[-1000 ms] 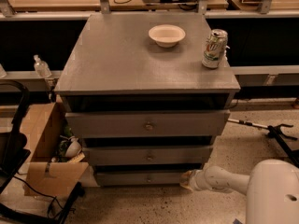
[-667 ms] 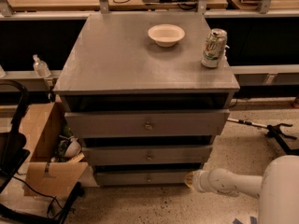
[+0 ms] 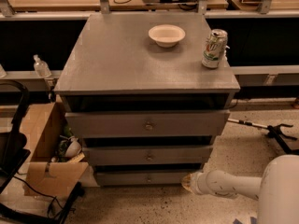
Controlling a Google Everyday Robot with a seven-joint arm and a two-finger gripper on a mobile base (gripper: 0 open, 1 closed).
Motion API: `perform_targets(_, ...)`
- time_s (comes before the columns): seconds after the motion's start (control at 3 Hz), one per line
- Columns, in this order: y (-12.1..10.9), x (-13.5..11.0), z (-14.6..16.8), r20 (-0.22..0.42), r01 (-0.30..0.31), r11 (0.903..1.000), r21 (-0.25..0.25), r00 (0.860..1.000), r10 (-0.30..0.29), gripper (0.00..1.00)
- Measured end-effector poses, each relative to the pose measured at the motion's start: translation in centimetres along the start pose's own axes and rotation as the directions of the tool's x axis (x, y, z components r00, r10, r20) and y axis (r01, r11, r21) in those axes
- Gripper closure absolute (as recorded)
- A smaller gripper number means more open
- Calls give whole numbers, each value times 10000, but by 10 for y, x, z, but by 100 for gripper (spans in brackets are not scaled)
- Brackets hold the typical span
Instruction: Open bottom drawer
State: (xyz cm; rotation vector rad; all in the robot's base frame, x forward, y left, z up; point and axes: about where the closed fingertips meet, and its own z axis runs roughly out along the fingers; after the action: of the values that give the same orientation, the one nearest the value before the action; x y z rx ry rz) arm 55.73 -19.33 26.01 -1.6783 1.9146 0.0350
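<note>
The grey cabinet [image 3: 140,64] has three drawer fronts. The bottom drawer [image 3: 126,178] is the lowest and narrowest, with a small round knob [image 3: 149,178] at its centre; its front stands about flush under the middle drawer [image 3: 145,156]. The top drawer [image 3: 147,124] is widest. My gripper [image 3: 188,182] comes in low from the right on a white arm [image 3: 233,185], its tip at the bottom drawer's right end, right of the knob and just above the floor.
A white bowl [image 3: 167,34] and a green soda can [image 3: 214,48] stand on the cabinet top. An open cardboard box [image 3: 49,157] with clutter sits on the floor to the left, next to a black frame [image 3: 14,148]. A black stand [image 3: 275,132] lies at the right.
My arm has risen slightly; the gripper tip stays near the bottom drawer's right end. The drawers have not moved.
</note>
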Motion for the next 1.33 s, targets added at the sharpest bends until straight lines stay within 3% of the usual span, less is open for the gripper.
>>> perform_targets(0.33,-19,5,35,145,-80,9996,252,9999,76,29)
perform_targets(0.67,-38,10,58,197,-126,9989,456,9997,117,5)
perform_targets(1.33,-42,12,59,187,-140,9983,558,9997,130,0)
